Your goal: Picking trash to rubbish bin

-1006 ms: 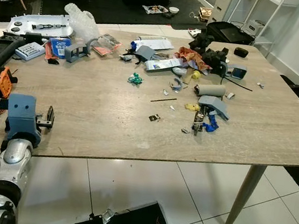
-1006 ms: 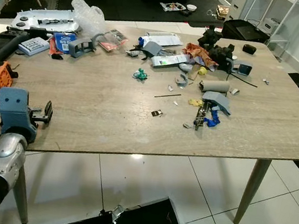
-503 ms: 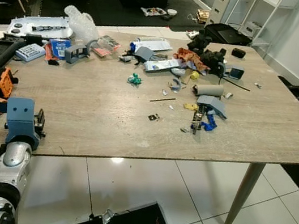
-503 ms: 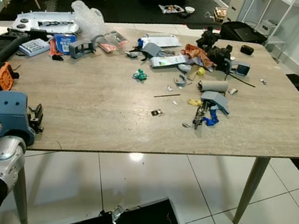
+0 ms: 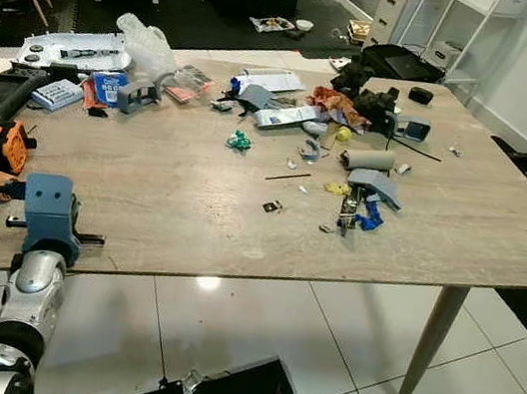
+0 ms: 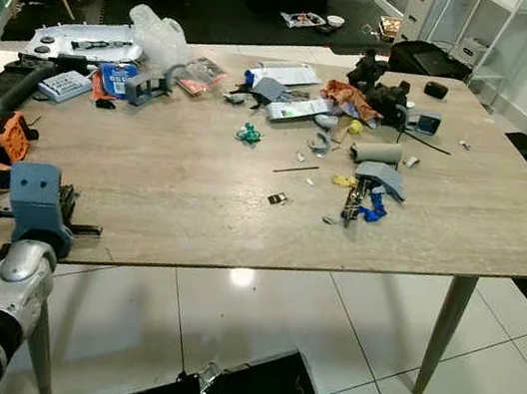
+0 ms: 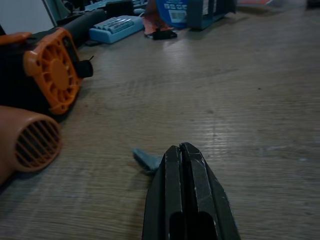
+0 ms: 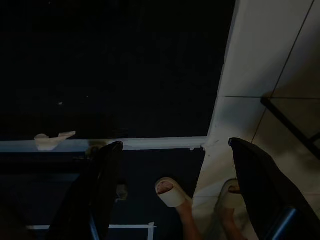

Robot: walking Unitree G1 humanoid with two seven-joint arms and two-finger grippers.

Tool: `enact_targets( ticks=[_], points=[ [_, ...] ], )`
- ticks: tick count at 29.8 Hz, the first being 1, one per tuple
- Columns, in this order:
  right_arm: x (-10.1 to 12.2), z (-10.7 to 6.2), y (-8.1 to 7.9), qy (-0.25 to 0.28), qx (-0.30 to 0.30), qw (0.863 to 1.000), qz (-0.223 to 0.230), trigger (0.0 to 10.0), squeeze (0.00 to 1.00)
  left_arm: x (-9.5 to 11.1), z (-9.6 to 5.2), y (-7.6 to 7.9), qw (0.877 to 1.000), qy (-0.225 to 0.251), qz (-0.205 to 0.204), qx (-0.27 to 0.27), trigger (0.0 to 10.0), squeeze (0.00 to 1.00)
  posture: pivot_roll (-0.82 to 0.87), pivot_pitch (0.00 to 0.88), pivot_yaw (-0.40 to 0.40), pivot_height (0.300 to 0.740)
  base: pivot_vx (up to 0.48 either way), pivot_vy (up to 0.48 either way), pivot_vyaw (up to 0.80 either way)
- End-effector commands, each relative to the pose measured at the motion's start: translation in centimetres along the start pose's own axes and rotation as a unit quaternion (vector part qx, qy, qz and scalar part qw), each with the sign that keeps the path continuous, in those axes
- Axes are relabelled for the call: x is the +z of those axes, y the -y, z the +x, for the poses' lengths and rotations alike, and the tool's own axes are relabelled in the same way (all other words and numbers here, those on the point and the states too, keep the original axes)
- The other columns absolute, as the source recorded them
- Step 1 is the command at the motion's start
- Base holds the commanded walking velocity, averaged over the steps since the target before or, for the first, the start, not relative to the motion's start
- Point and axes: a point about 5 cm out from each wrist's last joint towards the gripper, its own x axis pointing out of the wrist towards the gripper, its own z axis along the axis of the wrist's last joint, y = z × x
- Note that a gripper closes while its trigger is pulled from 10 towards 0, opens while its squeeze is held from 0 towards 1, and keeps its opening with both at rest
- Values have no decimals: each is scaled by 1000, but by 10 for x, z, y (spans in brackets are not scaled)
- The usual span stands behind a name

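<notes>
- Left pincer (image 7: 186,152): clenched, its two black fingers pressed flat together with nothing between them, low over the near left edge of the wooden table (image 5: 191,205). In the head view the blue wrist block and silver arm stand at that same edge.
- Small grey-blue scrap (image 7: 148,159): lies flat on the table just beside the fingertips of the left pincer, touching or almost touching them; which cannot be told.
- Orange and black tool with a round grille (image 7: 47,75): on the table beyond the left pincer and off to one side, near but apart from it. A brown nozzle with a slotted end (image 7: 27,142) lies closer, also apart.
- Light blue keypad device (image 7: 112,26): well ahead of the left pincer, at the far end of its view.
- Blue packet with a white printed label (image 7: 175,10): far ahead of the left pincer. The writing is too blurred to read.
- Main scatter of trash (image 5: 351,186): well apart from the left pincer, across the table toward its middle and far side; it includes a grey tube (image 5: 368,160), a green bit (image 5: 240,140) and a clear plastic bag (image 5: 146,38).
- Right pincer (image 8: 175,192): released, fingers spread wide, hanging over a dark surface and pale floor tiles (image 8: 270,60).
- A person's feet in pale slippers (image 8: 170,192): on the floor seen between the fingers of the right pincer.
</notes>
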Motion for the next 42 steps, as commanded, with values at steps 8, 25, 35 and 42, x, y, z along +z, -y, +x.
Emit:
enact_targets(
  ticks=[8,25,35,42],
  points=[
    [-5,0,-9,-14,12,1000,1,10000,0,14,8,9,984,32,-172,-36,392,0,-230,229,41,740,0,0,0],
    [-10,0,-17,-20,19,1000,4,10000,0,42,19,2,997,59,6,-42,10000,1000,-222,250,58,740,0,0,0],
    [-16,0,-20,-26,19,999,11,10000,0,5,12,6,998,-57,8,-31,10000,1000,-239,258,65,740,0,0,0],
    [-20,-1,-19,-30,17,999,14,10000,0,5,13,3,998,-67,-14,-11,10000,0,-245,260,60,740,0,0,0]
  ],
)
